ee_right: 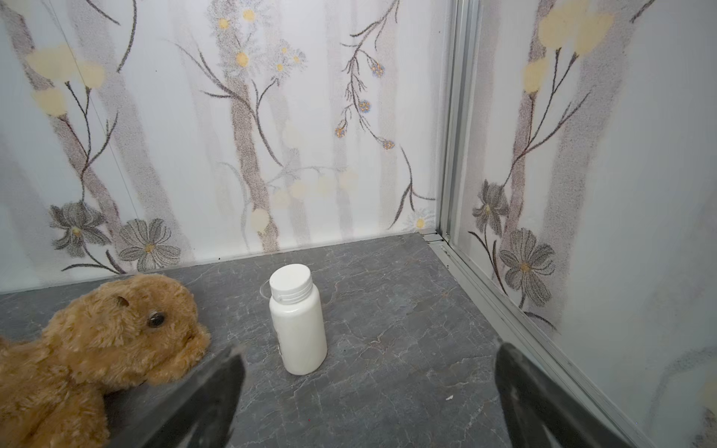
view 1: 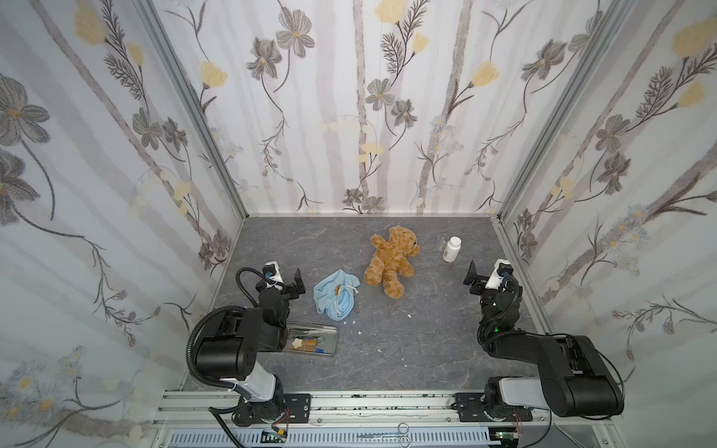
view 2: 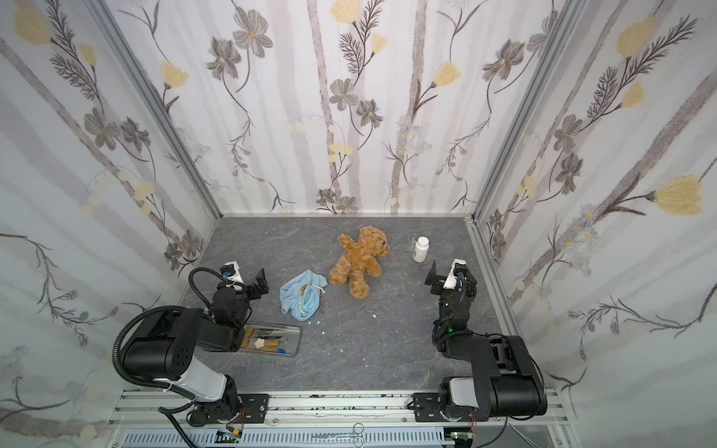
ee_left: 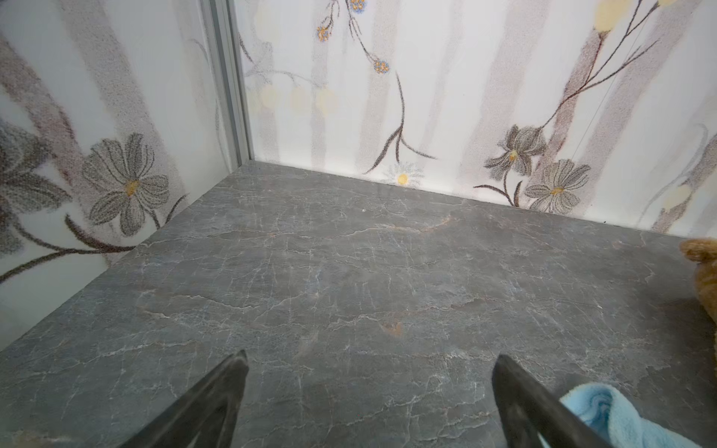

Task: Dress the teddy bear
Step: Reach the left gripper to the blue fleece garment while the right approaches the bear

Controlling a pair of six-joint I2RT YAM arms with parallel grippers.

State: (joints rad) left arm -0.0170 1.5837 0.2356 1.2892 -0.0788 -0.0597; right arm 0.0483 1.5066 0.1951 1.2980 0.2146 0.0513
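Observation:
The teddy bear (view 1: 392, 263) (view 2: 359, 262) is golden-brown and lies on its back near the middle of the grey table, head toward the back wall. A crumpled light blue shirt (view 1: 335, 294) (view 2: 302, 294) lies just to its front left. My left gripper (view 1: 286, 278) (ee_left: 370, 358) hovers left of the shirt, open and empty; the shirt's edge (ee_left: 620, 415) shows beside one finger. My right gripper (view 1: 485, 276) (ee_right: 368, 349) is open and empty to the right of the bear, whose head (ee_right: 116, 329) lies beside one finger.
A white capped bottle (view 1: 452, 248) (ee_right: 298, 322) stands at the back right, with a small clear cup (view 1: 441, 237) behind it. A metal tray (view 1: 336, 341) of small tools lies at the front left under my left arm. Scissors (view 1: 388, 436) rest on the front rail. White scraps dot the table.

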